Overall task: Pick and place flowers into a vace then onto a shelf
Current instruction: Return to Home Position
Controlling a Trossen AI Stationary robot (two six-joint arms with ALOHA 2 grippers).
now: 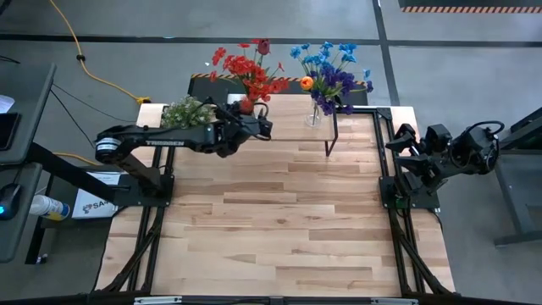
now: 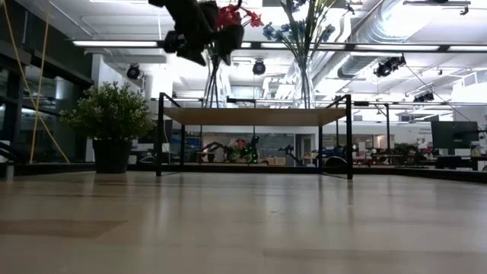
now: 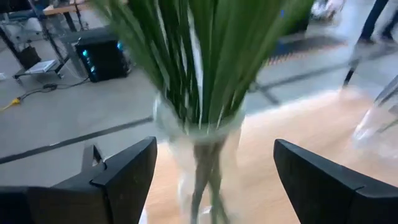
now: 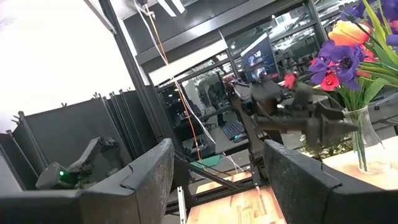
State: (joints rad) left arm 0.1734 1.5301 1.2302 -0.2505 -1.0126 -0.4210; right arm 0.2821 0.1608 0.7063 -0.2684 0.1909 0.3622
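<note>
The shelf stands at the table's far middle. On it are two glass vases: one with red flowers and one with blue and purple flowers and an orange tulip. My left gripper is open at the red flowers' vase. That vase, with its green stems, stands between the two fingers with a gap on either side. My right gripper waits open, raised at the table's right edge.
A bushy pale-green potted plant stands on the table just left of the shelf, under my left arm. The near half of the wooden table is bare boards.
</note>
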